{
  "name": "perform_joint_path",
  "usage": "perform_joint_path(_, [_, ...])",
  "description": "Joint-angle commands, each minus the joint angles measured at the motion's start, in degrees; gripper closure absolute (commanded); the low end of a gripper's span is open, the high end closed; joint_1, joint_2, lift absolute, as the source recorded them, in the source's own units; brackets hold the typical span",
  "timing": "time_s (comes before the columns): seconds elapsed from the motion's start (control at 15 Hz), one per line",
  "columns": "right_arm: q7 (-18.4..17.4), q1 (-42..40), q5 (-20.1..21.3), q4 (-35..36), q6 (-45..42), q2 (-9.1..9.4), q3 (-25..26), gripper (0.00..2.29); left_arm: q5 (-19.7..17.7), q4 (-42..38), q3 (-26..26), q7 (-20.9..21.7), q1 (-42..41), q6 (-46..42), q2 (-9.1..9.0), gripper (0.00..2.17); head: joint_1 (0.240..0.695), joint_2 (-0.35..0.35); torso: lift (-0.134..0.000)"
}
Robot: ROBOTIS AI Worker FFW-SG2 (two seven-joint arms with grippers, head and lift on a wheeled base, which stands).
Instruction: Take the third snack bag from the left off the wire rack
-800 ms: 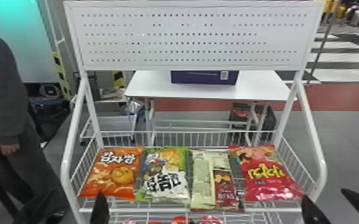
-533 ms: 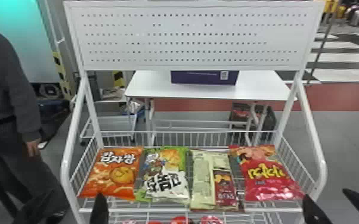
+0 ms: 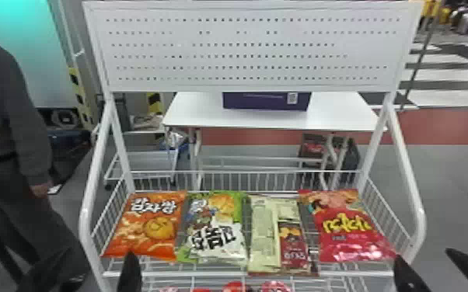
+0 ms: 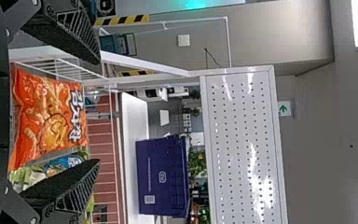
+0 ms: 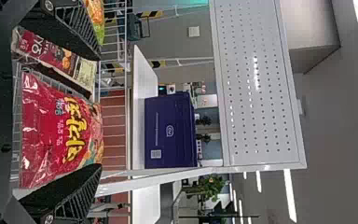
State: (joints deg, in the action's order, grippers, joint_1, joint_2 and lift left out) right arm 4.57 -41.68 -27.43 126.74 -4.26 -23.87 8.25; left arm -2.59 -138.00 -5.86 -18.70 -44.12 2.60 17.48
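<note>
Both pairs of jaws hang spread wide, empty: my left gripper (image 4: 95, 109) near the orange bag (image 3: 147, 225), my right gripper (image 5: 98, 109) near the glossy red bag (image 3: 346, 229). On the white wire rack (image 3: 385, 217) the third snack bag (image 3: 278, 233), pale green with a dark red panel, lies flat between the green-and-white bag (image 3: 215, 229) and the red one. Above rises a perforated white panel (image 3: 245, 46); behind, a white table (image 3: 334, 114) bears a blue box (image 3: 266, 100).

Head camera above, facing down onto wire rack (image 3: 245, 173); wrist cameras close at rack front, both seeing pegboard (image 3: 245, 46).
</note>
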Motion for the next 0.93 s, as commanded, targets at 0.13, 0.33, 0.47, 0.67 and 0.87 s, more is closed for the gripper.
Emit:
perform_joint_path(0.13, [-2.6, 10.6, 2.9, -8.0, 4.0, 0.49, -8.0, 0.07, 0.8, 0.0, -1.4, 0.1, -0.2, 0.0, -0.34, 0.14, 0.499, 0.0, 0.0])
perform_joint_path(0.33, [-3.2, 24.4, 8.1, -17.1, 12.3, 6.21, -16.1, 0.07, 1.4, 0.3, -2.2, 0.3, -0.2, 0.0, -0.25, 0.14, 0.499, 0.0, 0.0])
perform_joint_path(0.47, [-4.4, 32.9, 10.0, -22.2, 20.2, 9.28, -19.1, 0.07, 1.5, 0.7, -2.3, 0.2, -0.2, 0.2, -0.25, 0.14, 0.499, 0.0, 0.0])
perform_joint_path(0.67, [-4.5, 42.3, 11.3, -29.9, 25.7, 11.48, -23.1, 0.07, 1.5, 0.2, -2.3, 0.3, -0.9, 0.4, -0.07, 0.14, 0.499, 0.0, 0.0])
perform_joint_path(0.87, [-4.5, 46.9, 11.3, -34.0, 30.6, 12.01, -25.3, 0.09, 1.5, 0.1, -2.3, 0.4, -1.0, 0.4, 0.02, 0.14, 0.499, 0.0, 0.0])
